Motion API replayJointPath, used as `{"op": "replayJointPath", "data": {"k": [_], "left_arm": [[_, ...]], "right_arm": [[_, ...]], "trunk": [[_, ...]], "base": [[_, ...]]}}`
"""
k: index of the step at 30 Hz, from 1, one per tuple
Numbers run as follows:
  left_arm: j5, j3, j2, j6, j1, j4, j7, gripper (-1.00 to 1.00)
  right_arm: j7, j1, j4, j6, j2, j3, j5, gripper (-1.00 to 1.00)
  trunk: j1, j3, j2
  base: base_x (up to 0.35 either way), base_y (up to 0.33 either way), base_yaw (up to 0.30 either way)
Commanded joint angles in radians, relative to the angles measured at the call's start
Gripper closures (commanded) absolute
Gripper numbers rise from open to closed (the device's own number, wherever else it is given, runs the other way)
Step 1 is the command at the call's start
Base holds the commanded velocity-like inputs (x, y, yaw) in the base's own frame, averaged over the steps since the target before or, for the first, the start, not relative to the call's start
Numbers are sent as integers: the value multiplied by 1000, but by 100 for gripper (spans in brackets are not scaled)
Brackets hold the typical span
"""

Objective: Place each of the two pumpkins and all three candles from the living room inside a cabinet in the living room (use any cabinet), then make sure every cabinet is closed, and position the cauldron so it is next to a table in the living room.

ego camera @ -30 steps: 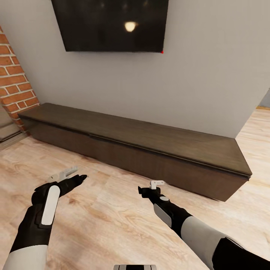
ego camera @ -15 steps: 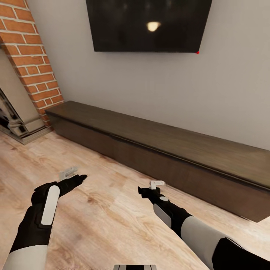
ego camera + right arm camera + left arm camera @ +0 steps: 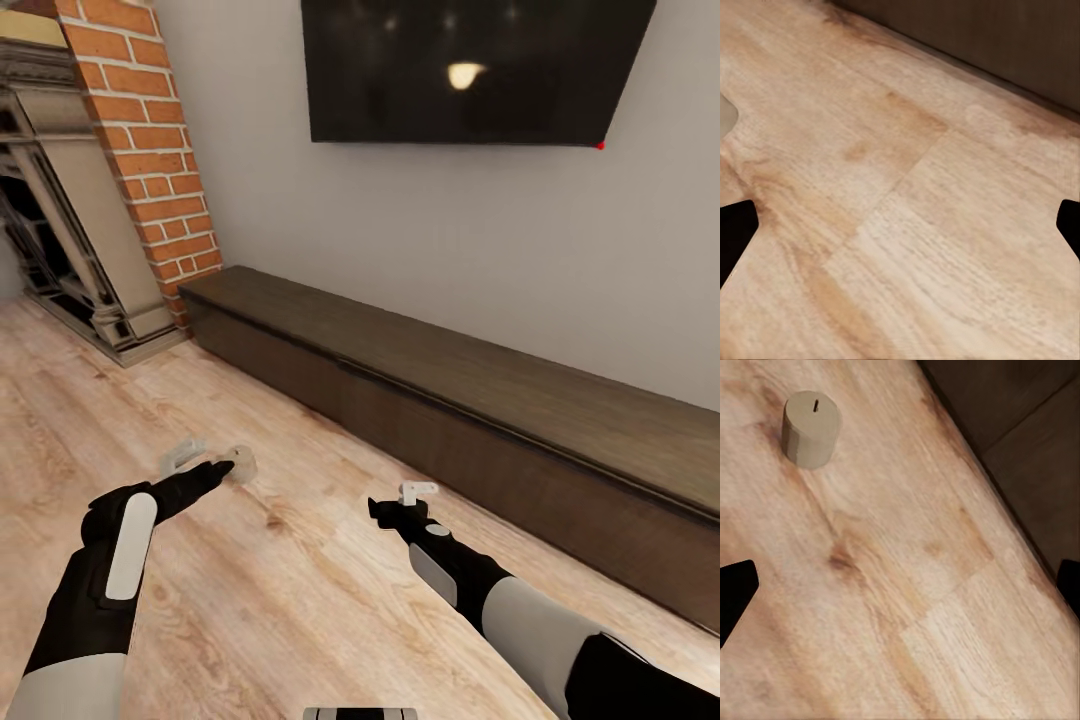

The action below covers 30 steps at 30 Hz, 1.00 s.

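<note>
1. The left gripper (image 3: pixel 205 462) hangs over the wooden floor (image 3: pixel 300 600), its jaws spread wide and holding nothing; in the left wrist view its dark fingertips (image 3: pixel 735 592) sit at opposite edges with bare planks between them.
2. The right gripper (image 3: pixel 405 498) hovers over the same floor, also spread apart and empty.
3. A candle (image 3: pixel 811 427) stands upright on the planks just ahead of the left gripper, apart from it; in the head view it peeks out beside that gripper's tip (image 3: pixel 241 463).
4. The floor is pale, knotty wood running up to the cabinet (image 3: pixel 480 420), a long low dark brown unit against the grey wall (image 3: pixel 400 240), with every front shut.
5. A dark television (image 3: pixel 470 70) hangs above it, and a brick column (image 3: pixel 150 140) with a fireplace (image 3: pixel 70 250) stands at the cabinet's left end.
6. Compared with the earlier pictures, the whole view has swung left: the fireplace has come into sight, the cabinet's right end has gone out of the picture, and the candle now shows. Both arms keep the same pose.
</note>
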Motion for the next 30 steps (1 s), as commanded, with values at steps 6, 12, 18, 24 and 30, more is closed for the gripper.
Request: {"op": "replayJointPath", "data": {"k": [6, 12, 18, 24, 30], "left_arm": [[18, 0, 0, 7, 0, -3, 9, -100], [19, 1, 0, 38, 0, -3, 9, -100], [19, 2, 0, 42, -1, -3, 9, -100], [19, 2, 0, 42, -1, -3, 9, -100], [19, 2, 0, 42, 0, -3, 9, -100]], "right_arm": [[-6, -1, 0, -6, 0, 8, -10, -100], [-6, -1, 0, -7, 1, 9, -9, -100], [-6, -1, 0, -7, 1, 10, -9, -100], [-6, -1, 0, -7, 0, 10, -9, -100], [-6, -2, 2, -7, 1, 10, -9, -100]], "trunk": [[-3, 22, 1], [-6, 46, 3], [-8, 69, 4], [-11, 92, 5], [-14, 115, 7]], "base": [[0, 0, 269], [0, 0, 269], [0, 0, 270], [0, 0, 270], [0, 0, 270]]}}
